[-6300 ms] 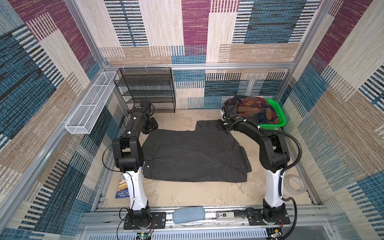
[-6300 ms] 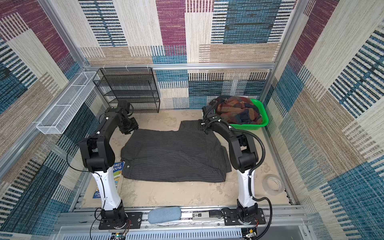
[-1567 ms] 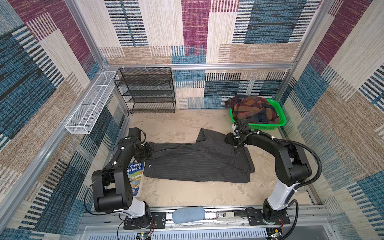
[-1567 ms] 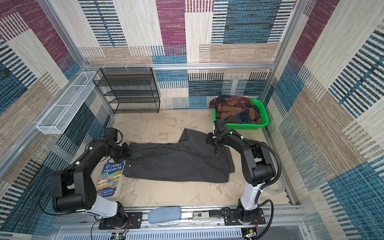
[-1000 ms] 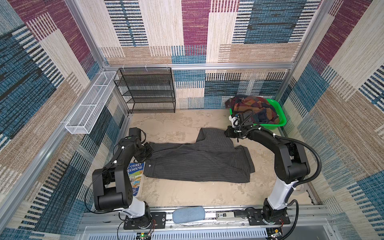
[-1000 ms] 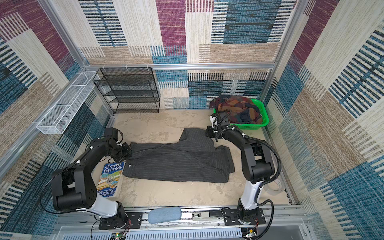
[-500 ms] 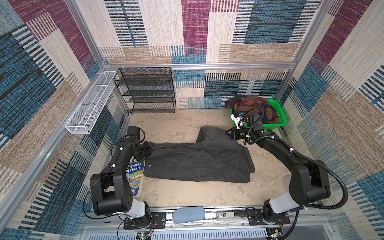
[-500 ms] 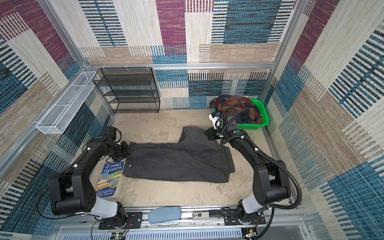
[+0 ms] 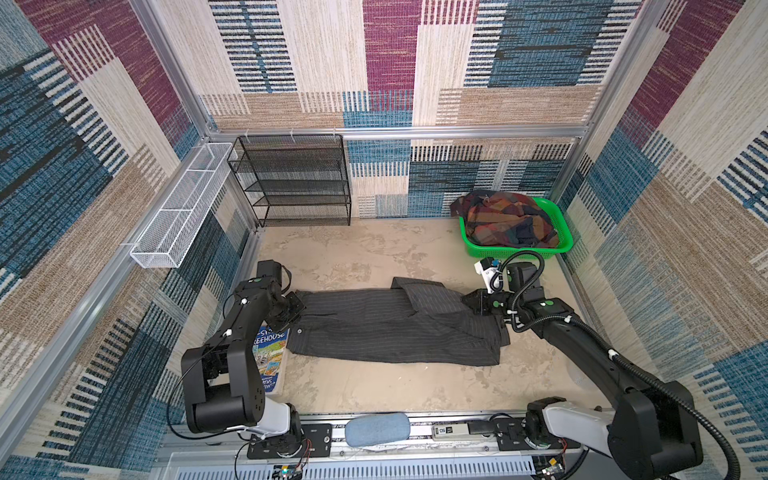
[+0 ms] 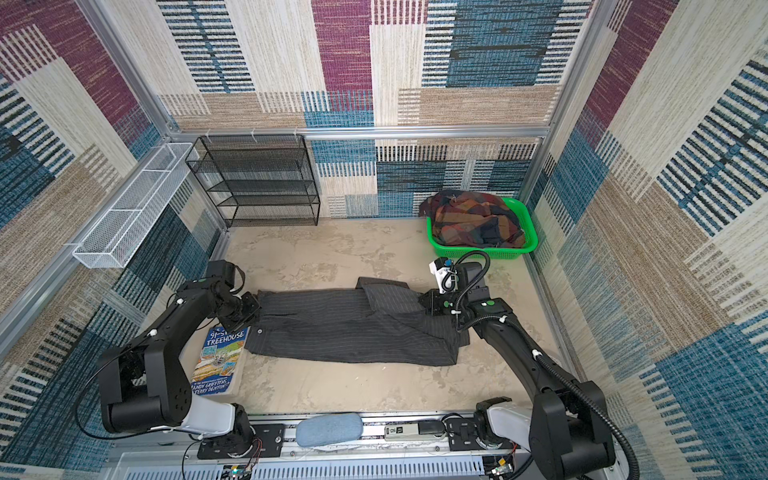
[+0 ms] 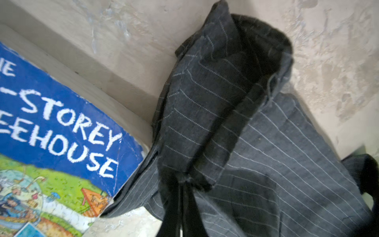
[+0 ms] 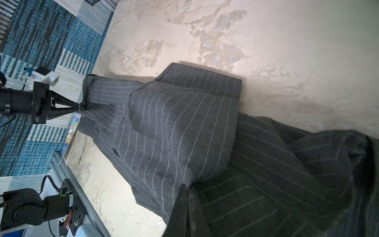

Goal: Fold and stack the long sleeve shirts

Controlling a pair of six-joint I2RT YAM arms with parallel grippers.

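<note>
Grey pinstriped shirt [image 9: 395, 328]: laid out long across the table [image 9: 374, 386], stretched between both arms.
Left gripper [image 9: 298, 311]: pinched tight on the shirt's left end, just beside a book [image 9: 270, 353].
Right gripper [image 9: 468, 300]: clamped on the shirt's right end.
Plaid shirt [image 9: 505, 224]: heaped in green basket [image 9: 515, 250], far right corner.

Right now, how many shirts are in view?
2. The charcoal pinstriped shirt lies on the table, pinched at its ends by the left gripper and right gripper; the plaid shirt sits bunched in the green basket. Another could hide beneath it.
</note>
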